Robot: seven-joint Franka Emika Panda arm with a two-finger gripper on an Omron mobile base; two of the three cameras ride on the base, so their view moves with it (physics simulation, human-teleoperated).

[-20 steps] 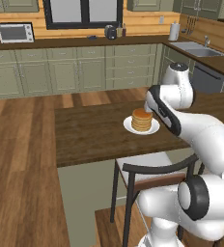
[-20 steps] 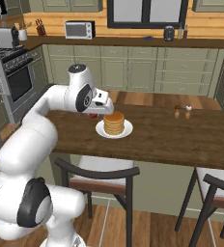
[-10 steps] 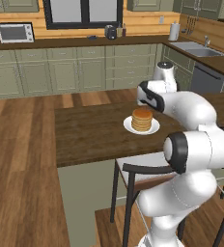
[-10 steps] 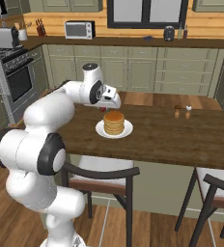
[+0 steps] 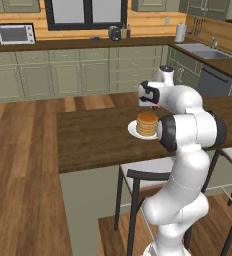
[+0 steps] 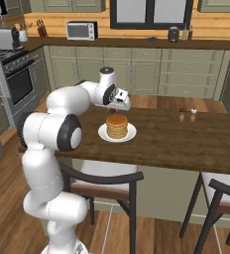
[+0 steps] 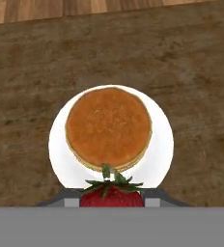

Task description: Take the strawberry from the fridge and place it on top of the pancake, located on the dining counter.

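Note:
A stack of pancakes (image 7: pixel 108 128) lies on a white plate (image 7: pixel 164 144) on the dark wooden dining counter (image 7: pixel 196 72). My gripper (image 7: pixel 112 201) is shut on the strawberry (image 7: pixel 111 193), a red berry with green leaves, held just above the near rim of the plate. From the base views the gripper (image 5: pixel 153 106) (image 6: pixel 113 110) hangs close over the pancake (image 5: pixel 147 124) (image 6: pixel 117 126), and the berry (image 6: pixel 112 111) shows as a small dark red spot under the hand. The fridge is partly in view.
Two small shakers (image 6: pixel 187 115) stand on the counter to the right of the plate. Dark-framed stools (image 6: pixel 104 181) (image 5: pixel 143 177) sit at the counter's near side. Green wall cabinets, a stove (image 6: pixel 10 74) and a sink (image 5: pixel 203 50) line the back.
The arm has swung its elbow round and carried the hand with the strawberry sideways until it stands over the pancake. Plate and pancake have not moved.

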